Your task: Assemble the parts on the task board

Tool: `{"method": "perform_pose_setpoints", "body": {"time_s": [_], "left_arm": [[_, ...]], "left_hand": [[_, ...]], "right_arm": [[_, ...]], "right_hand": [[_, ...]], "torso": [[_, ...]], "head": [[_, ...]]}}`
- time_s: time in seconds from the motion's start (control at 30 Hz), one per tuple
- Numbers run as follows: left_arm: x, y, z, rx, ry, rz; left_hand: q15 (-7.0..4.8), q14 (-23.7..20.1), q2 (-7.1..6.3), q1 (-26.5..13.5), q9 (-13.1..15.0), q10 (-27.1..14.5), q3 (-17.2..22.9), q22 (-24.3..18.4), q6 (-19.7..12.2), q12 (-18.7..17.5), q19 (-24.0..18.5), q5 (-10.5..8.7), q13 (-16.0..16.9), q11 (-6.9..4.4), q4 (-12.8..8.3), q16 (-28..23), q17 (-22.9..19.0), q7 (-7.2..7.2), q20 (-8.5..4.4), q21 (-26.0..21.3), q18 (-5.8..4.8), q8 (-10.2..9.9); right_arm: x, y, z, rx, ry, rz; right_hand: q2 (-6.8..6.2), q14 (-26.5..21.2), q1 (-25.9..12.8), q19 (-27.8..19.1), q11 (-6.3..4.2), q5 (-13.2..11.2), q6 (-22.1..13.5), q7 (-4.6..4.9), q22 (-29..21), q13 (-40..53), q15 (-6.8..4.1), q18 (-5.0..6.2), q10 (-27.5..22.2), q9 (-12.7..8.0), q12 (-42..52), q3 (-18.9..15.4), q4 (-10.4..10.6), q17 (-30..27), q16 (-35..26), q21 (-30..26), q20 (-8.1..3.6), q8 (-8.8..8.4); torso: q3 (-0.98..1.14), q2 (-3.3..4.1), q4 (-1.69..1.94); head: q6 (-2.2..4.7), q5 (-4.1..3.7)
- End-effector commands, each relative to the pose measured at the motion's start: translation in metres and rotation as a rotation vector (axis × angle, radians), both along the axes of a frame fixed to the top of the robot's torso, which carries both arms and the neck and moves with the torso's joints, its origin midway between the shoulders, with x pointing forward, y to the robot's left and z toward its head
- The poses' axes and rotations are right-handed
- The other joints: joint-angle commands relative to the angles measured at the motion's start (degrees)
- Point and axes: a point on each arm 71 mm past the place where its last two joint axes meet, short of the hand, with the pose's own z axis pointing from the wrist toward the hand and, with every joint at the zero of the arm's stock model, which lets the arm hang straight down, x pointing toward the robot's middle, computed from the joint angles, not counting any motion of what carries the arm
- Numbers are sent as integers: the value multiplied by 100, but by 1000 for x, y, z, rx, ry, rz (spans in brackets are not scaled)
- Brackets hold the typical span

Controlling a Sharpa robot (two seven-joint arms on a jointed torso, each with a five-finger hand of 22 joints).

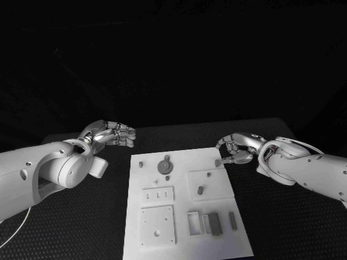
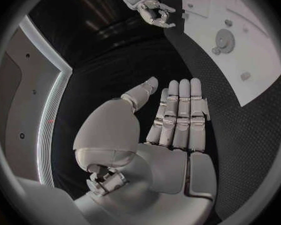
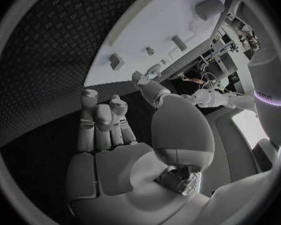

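Note:
The white task board [image 1: 181,241] lies in the middle of the black table. A round grey gear part [image 1: 165,164] sits near its far end, and grey block parts [image 1: 214,223] lie beside open white frames at its near right. My left hand [image 1: 111,133] hovers off the board's far left corner; in the left wrist view its fingers [image 2: 178,110] lie straight side by side and hold nothing. My right hand [image 1: 237,147] hangs over the board's far right edge with fingers loosely bent and nothing in them. Its thumb tip [image 3: 139,78] is beside a small part [image 3: 154,71].
Square white plates [image 1: 157,225] and a slotted plate [image 1: 209,184] are set on the board. A small peg [image 1: 141,163] stands near the far left corner. Black ribbed table mat [image 1: 79,227] surrounds the board on both sides.

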Motion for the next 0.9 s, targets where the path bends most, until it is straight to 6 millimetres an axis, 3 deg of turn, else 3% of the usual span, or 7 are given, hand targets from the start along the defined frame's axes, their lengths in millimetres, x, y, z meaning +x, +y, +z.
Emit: {"method": "perform_pose_setpoints", "body": {"time_s": [0.03, 0.2, 0.6, 0.7, 0.9], "left_arm": [[0, -2, 1, -8, -10, -18], [0, -3, 1, -7, -11, -18], [0, -2, 1, -6, -10, -15], [0, -3, 1, -7, -10, -17], [0, -1, 1, -6, -10, -14]], "left_hand": [[14, -37, -32, -6, 9, -19, -3, 7, -39, -30, -39, 3, 10, 1, -12, -13, 7, 3, 1, -19, 13, -15], [15, -38, -31, -7, 10, -19, -3, 8, -39, -32, -40, 3, 11, 1, -11, -15, 9, 4, 2, -20, 14, -15], [16, -38, -29, -8, 11, -20, -3, 10, -40, -35, -42, 3, 14, 2, -10, -20, 14, 4, 4, -22, 16, -16], [16, -38, -28, -8, 12, -20, -3, 10, -41, -36, -42, 3, 15, 2, -9, -21, 15, 4, 4, -23, 16, -17], [16, -38, -24, -7, 12, -20, -2, 11, -41, -37, -42, 3, 16, 2, -8, -23, 16, 4, 4, -23, 17, -17]], "right_arm": [[0, 1, -7, -13, 4, -19], [0, -1, -16, -19, 14, -36], [0, 2, -24, -26, 31, -32], [-2, 4, -28, -32, 39, -23], [-2, 6, -33, -38, 42, -19]], "right_hand": [[-44, -31, 0, 3, 194, 22, 242, 230, 67, -6, 7, 173, -236, -8, 16, -1, 35, -5, -31, -37, 32, 8], [-45, -33, -8, 2, 194, 22, 243, 230, 68, -7, 8, 173, -237, -8, 19, 2, 56, -5, -31, -39, 31, 9], [-5, -21, 21, 19, 175, 22, 314, 209, 78, -10, -7, 173, -221, 8, 43, 26, 98, -3, -12, -30, 17, 54], [88, -7, 74, 30, 126, 23, 457, 156, 89, -17, -50, 173, -195, 43, 64, 31, 88, -2, 4, -17, 3, 138], [263, 32, 116, 54, 9, 23, 764, 31, 101, -39, -155, 173, -131, 105, 83, -10, 21, -3, 31, 15, -23, 300]], "torso": [[-6, 4, 11], [-15, 1, 24], [-21, -6, 1], [-24, -7, 5], [-22, -10, 10]], "head": [[-16, 32], [-39, 32], [-76, 57], [-52, 108], [-68, 100]]}}
